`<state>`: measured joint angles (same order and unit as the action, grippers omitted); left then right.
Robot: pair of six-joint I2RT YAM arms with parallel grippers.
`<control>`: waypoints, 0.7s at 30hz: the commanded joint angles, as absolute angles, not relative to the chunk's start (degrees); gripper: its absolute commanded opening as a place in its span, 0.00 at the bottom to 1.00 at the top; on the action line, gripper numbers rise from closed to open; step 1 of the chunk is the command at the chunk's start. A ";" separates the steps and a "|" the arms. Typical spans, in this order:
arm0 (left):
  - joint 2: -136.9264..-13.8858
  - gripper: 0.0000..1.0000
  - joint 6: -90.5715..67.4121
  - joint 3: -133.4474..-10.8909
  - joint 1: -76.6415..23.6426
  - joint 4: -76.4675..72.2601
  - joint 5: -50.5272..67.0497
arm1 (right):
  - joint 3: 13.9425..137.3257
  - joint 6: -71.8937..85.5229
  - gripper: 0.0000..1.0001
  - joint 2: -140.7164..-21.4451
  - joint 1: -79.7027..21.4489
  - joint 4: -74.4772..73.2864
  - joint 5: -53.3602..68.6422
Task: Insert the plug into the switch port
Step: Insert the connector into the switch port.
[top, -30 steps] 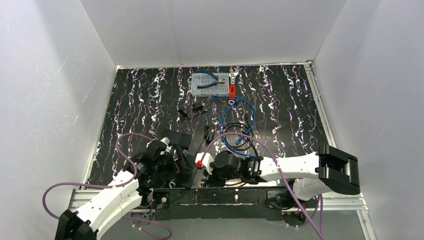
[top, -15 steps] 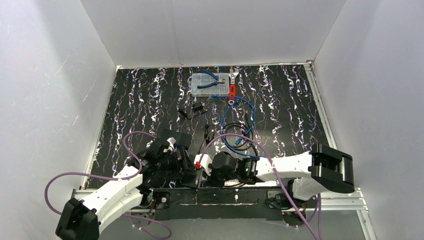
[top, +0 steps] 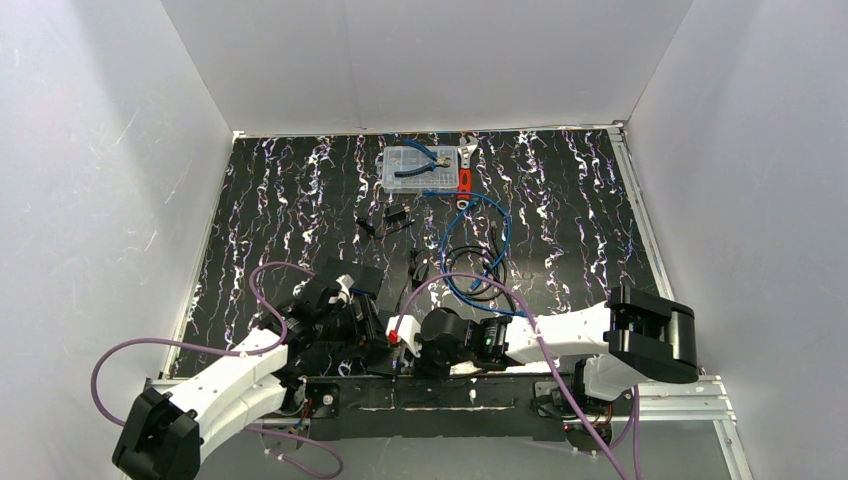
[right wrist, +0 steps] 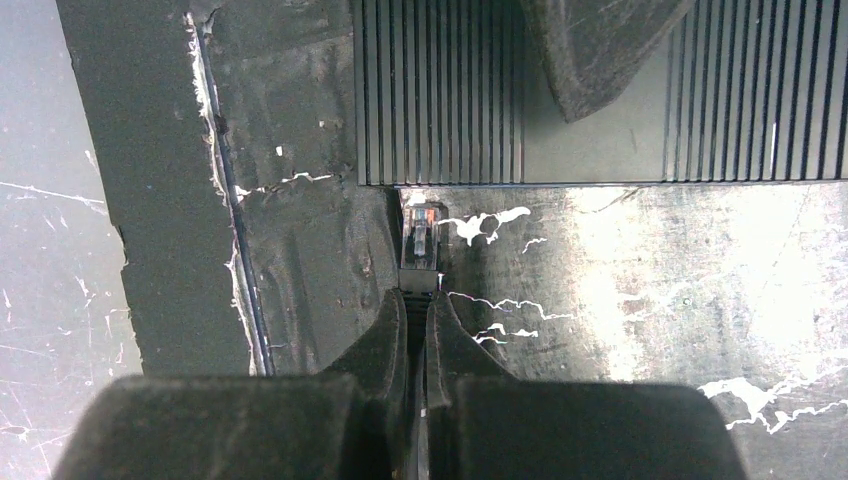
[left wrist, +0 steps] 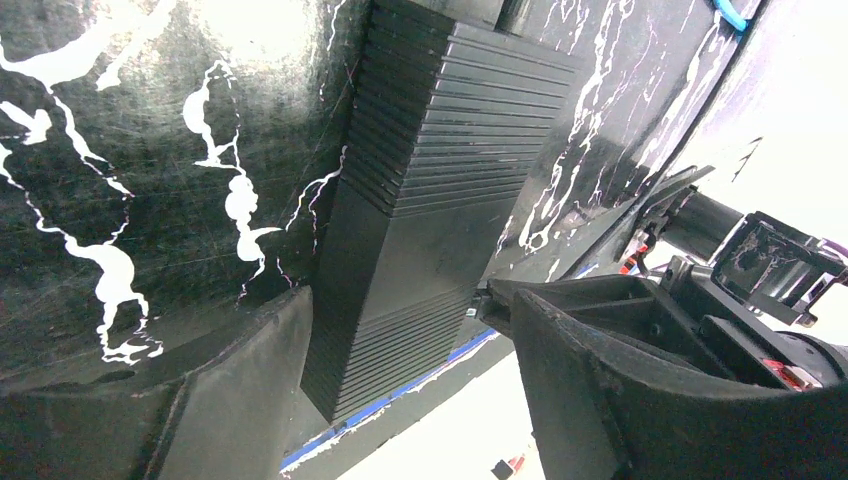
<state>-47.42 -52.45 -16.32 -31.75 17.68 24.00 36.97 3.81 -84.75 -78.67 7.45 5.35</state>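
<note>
Near the front edge of a black, white-veined bench (top: 280, 200), a flat matte-black ribbed switch box (left wrist: 440, 190) is seen between the fingers of the left hand (left wrist: 395, 300). These fingers are set right up against two opposite sides of the box; whether it is firmly gripped cannot be told. A clear plug (right wrist: 420, 240) is pinched in the right hand (right wrist: 418, 305), whose fingers are pressed together on it. The plug is pointed at the box's near edge, its tip just at that edge, close to a corner. The switch port is hidden there, so whether the plug is seated cannot be told. One left finger (right wrist: 590, 50) is laid across the ribbed face, beside the plug's line. Well behind, a clear parts box (top: 400, 172) topped by blue-handled pliers (top: 425, 160), a red-gripped wrench (top: 465, 172) and a looped blue cable (top: 482, 197) are found.
</note>
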 commanded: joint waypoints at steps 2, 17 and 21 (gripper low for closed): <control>-48.00 0.70 -51.44 -15.79 -31.99 16.84 25.11 | 39.26 3.28 0.01 -85.18 -79.19 8.90 5.95; -47.52 0.67 -51.62 -14.80 -31.98 16.62 25.39 | 39.58 3.80 0.01 -85.42 -79.19 11.15 4.02; -47.43 0.67 -51.62 -14.68 -31.99 16.62 25.47 | 39.56 3.99 0.01 -85.33 -79.21 11.74 3.79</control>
